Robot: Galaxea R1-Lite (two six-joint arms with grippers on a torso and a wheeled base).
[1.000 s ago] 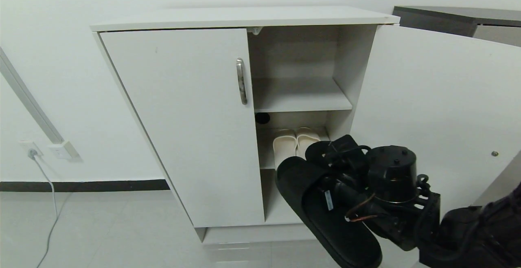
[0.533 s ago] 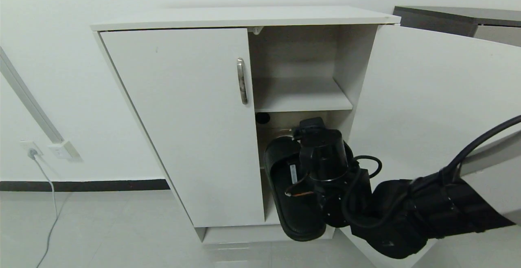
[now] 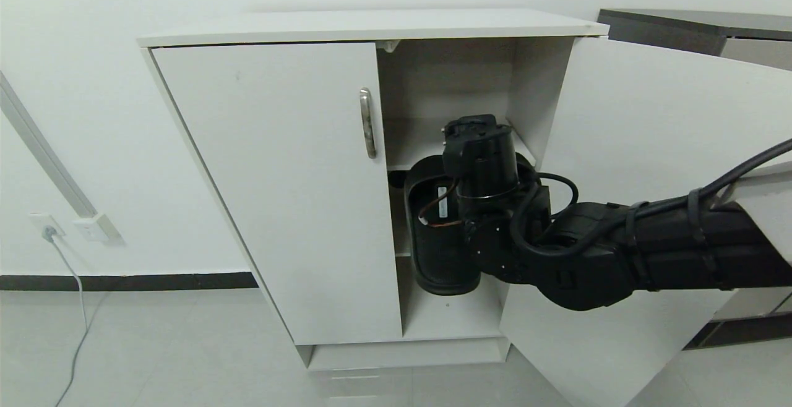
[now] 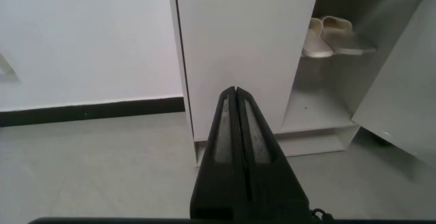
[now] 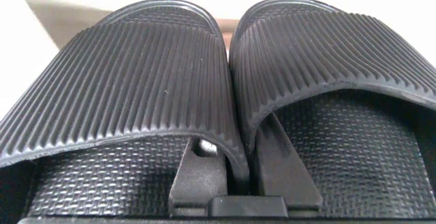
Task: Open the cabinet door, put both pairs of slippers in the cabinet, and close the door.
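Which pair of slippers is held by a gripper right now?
The black pair, clamped in the right gripper at the cabinet opening. The cream pair lies free on a shelf inside.

Inside cabinet, pair of slippers side by side ahead of right gripper, inner edges between its fingers, closed door to its left, open door to its right.
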